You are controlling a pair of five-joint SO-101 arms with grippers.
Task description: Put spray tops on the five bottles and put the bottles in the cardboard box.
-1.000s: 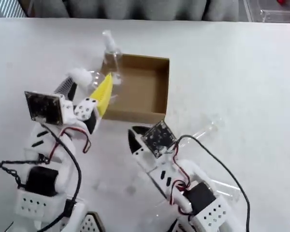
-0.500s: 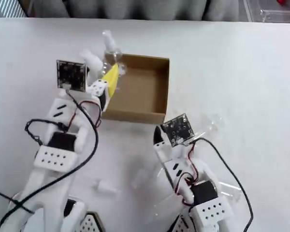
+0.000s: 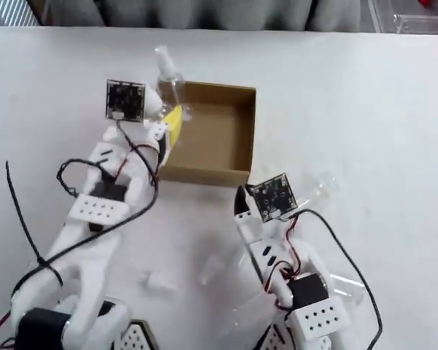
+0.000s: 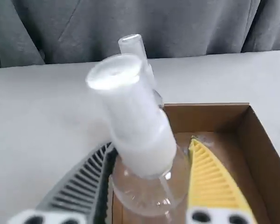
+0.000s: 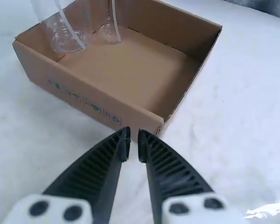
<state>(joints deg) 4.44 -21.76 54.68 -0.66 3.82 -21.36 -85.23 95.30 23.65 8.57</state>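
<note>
Overhead, left gripper [image 3: 174, 120] pinches bottle [image 4: 144, 191] at cardboard box [image 3: 250, 135] corner; wrist view adds spray top [image 4: 130, 107]; right gripper [image 5: 133, 137] pressed together.

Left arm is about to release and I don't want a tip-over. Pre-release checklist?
1. Top fitted: ok. The white spray top sits on the held bottle.
2. Hold: ok. The left gripper has a finger on each side of the held bottle.
3. Inside the walls: ok. The right wrist view shows its base within the cardboard box, by a side wall.
4. Base resting on the box floor: cannot tell.
5. Gap to the second bottle standing in the box: ok, they are apart.
6. Right gripper out of the way: ok. It is shut, empty and outside the box near a corner.
</note>
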